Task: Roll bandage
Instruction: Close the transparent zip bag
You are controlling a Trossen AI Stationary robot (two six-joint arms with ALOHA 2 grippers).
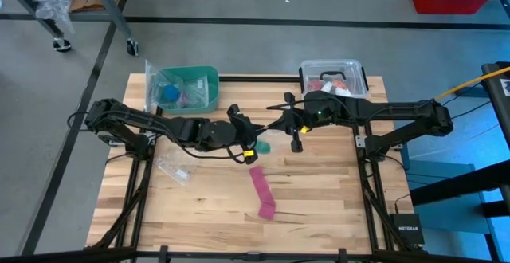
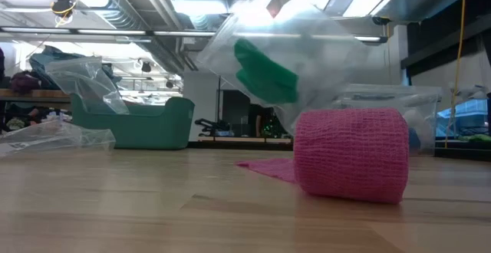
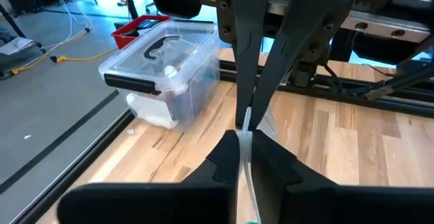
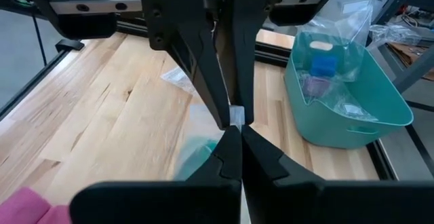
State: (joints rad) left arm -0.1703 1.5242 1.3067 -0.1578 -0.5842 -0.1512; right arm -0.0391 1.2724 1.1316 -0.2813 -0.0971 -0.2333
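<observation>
- At about eleven o'clock on the wooden table (image 1: pixel 319 207) sat a teal basket (image 1: pixel 209 78); it held clear plastic bags (image 4: pixel 339 27) and a blue block (image 4: pixel 323 66).
- At about one o'clock stood a clear plastic lidded box (image 1: pixel 351 70) with a dark latch; white and red items showed inside, too unclear to name.
- Near the middle, both arms met above the table. The left gripper (image 1: pixel 253 145) had its fingers (image 3: pixel 271 166) pressed together on the edge of a clear plastic bag (image 2: pixel 307 46), which hung lifted off the tabletop.
- The right gripper (image 1: pixel 280 124) was likewise clamped on that bag's edge, tip to tip with the left one.
- Inside the held bag lay a teal-green piece seen through the plastic, between the two grippers.
- Toward six o'clock from the grippers lay the bandage, a pink cloth strip (image 1: pixel 261 185), partly wound into a pink roll (image 2: pixel 351 153) at its near end.
- At about eight o'clock another clear bag (image 1: pixel 175 167) lay flat on the wood.
</observation>
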